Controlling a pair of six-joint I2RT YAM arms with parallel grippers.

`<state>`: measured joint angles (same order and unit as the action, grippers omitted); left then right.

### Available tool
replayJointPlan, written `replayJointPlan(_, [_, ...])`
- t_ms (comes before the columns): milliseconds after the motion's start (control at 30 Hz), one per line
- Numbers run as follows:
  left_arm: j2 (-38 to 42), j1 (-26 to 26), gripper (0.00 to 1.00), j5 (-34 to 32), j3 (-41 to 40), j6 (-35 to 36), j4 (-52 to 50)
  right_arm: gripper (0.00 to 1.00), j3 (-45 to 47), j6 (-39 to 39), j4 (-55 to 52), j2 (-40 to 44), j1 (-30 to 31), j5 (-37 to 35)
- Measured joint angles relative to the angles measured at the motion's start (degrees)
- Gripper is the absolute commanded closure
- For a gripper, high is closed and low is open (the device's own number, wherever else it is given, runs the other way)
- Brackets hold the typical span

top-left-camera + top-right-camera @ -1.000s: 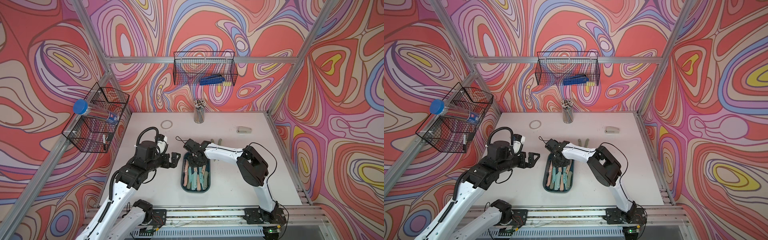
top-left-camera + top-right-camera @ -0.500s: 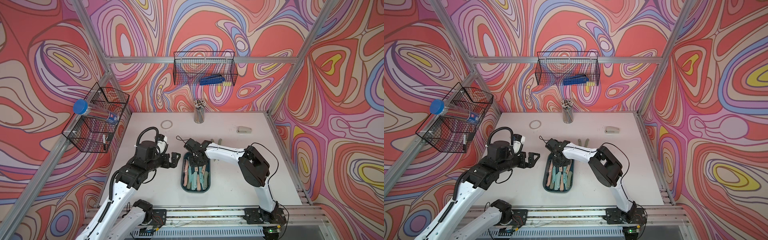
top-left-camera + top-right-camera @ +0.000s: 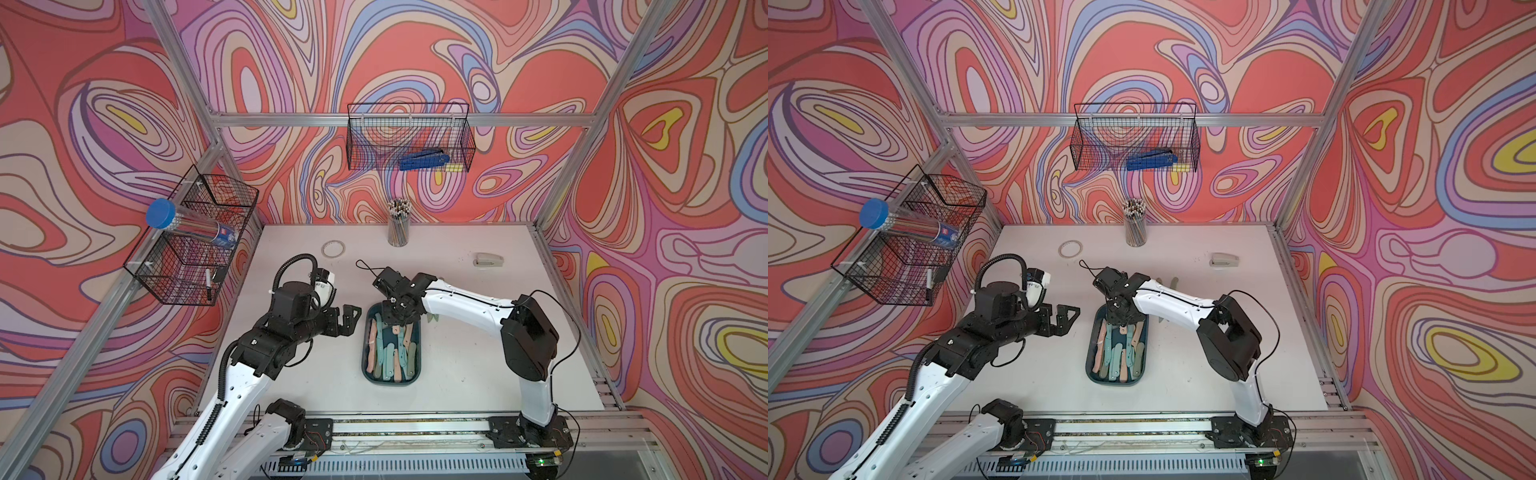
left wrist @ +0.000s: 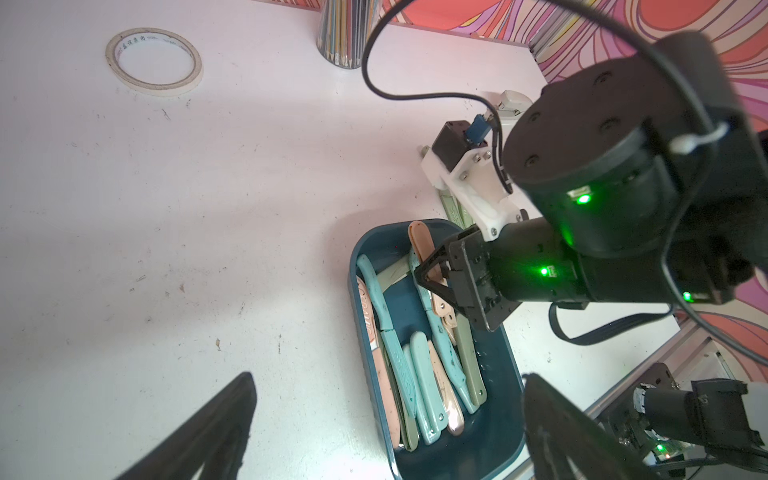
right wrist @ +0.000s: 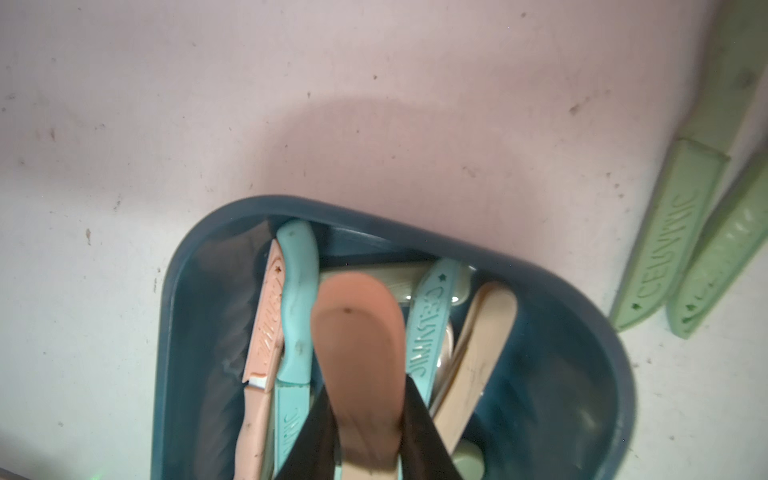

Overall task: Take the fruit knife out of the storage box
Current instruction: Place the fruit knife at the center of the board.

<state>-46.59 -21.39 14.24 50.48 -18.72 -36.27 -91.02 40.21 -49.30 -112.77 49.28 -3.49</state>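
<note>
The dark teal storage box [image 3: 367, 365] [image 3: 1091, 365] lies mid-table with several teal, pink and green sheathed knives in it. My right gripper [image 3: 397, 316] [image 3: 1121, 318] is rising over the box's far end. In the right wrist view it [image 5: 365, 403] is shut on a salmon-pink fruit knife [image 5: 357, 340] [image 4: 419, 241], whose end tilts up above the others, inside the box wall [image 5: 561, 374]. My left gripper [image 3: 347, 320] [image 3: 1065, 318] [image 4: 388, 379] hovers open and empty just left of the box [image 4: 494, 415].
Two pale green knives [image 5: 673, 232] [image 3: 432, 318] lie on the table right of the box. Toward the back are a tape ring [image 3: 333, 249], a pencil cup [image 3: 398, 226] and a stapler [image 3: 488, 260]. Black wire baskets [image 3: 409, 141] [image 3: 195, 237] hang on the walls.
</note>
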Motion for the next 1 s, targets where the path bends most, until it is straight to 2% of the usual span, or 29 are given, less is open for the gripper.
replayJointPlan(200, [-0.31, 0.00, 0.00, 0.74, 0.00, 0.00, 0.02, 0.79, 1.38, -1.66, -0.72, 5.86, -5.57, -0.39])
replayJointPlan(500, [-1.55, -0.02, 0.01, 1.31, 0.00, 0.00, 0.02, 0.79, 8.48, -5.55, -0.39, 13.70, -20.09, 0.35])
replayJointPlan(733, [-1.60, -0.02, 0.01, 1.33, 0.00, 0.00, 0.02, 0.79, 12.63, -8.70, 0.26, 12.28, -28.24, 3.08])
replayJointPlan(1000, [-1.90, -0.07, 0.01, 1.33, 0.00, 0.00, 0.00, 0.79, 12.35, -10.32, 2.56, 2.58, -29.44, 6.23])
